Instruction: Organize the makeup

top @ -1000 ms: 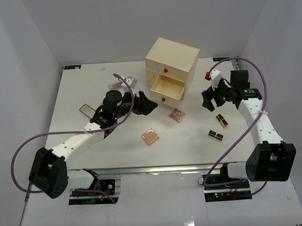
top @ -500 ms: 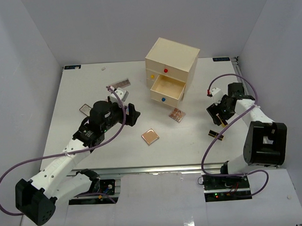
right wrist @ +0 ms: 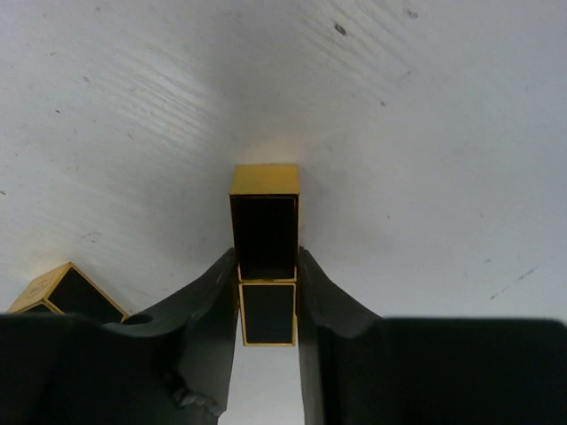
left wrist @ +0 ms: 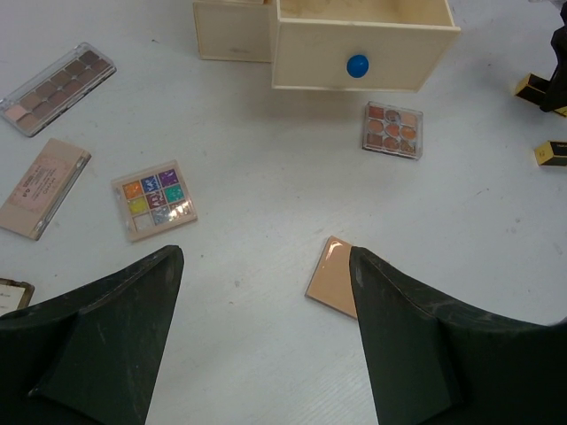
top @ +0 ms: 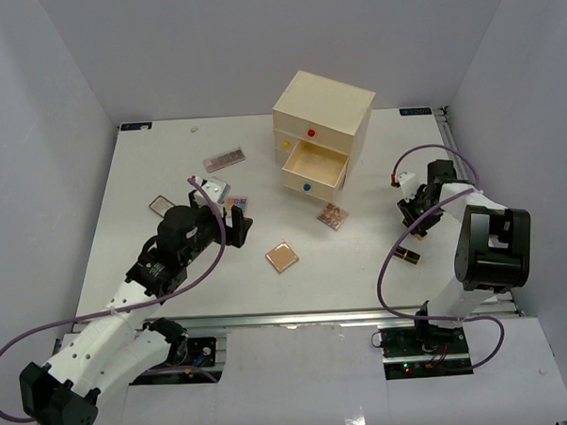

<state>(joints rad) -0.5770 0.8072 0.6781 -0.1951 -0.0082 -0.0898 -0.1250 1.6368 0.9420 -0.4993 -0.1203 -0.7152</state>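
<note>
The sorting looks barely begun, judging from how things lie; the cream chest (top: 322,112) stands toward the back of the bench (top: 154,265) with its lower right drawer (top: 314,164) pulled out, and what the top view shows of the drawer's inside looks bare; every piece of makeup in view lies out on the bench

The right fingers (right wrist: 310,297) are closed on a black-and-gold lipstick tube (right wrist: 266,221), one pressed against each long side; the tube lies flat on the bench to the right of the chest, not lifted as far as I can tell; a second lipstick tube (right wrist: 62,292) lies near it; the left fingers (left wrist: 124,336) stand wide apart and hold nothing, hovering over the bench left of the drawer

Left to put away, besides the two lipsticks: a peach compact (left wrist: 332,288) just ahead of the left fingers; a colourful nine-pan palette (left wrist: 154,201); a warm-toned palette (left wrist: 392,129) in front of the drawer, near its blue knob (left wrist: 357,65); a long brown eyeshadow palette (left wrist: 58,76); a flat pink palette (left wrist: 42,188); a small square compact (top: 159,205) at the far left

The top and lower left drawers are shut, so their contents cannot be told; the left wrist view shows only the open drawer's front wall and rim; a brown-edged corner at that view's left edge is cut off, perhaps the same small compact; a grey piece beside the left wrist in the top view is partly covered by the arm and hard to name
</note>
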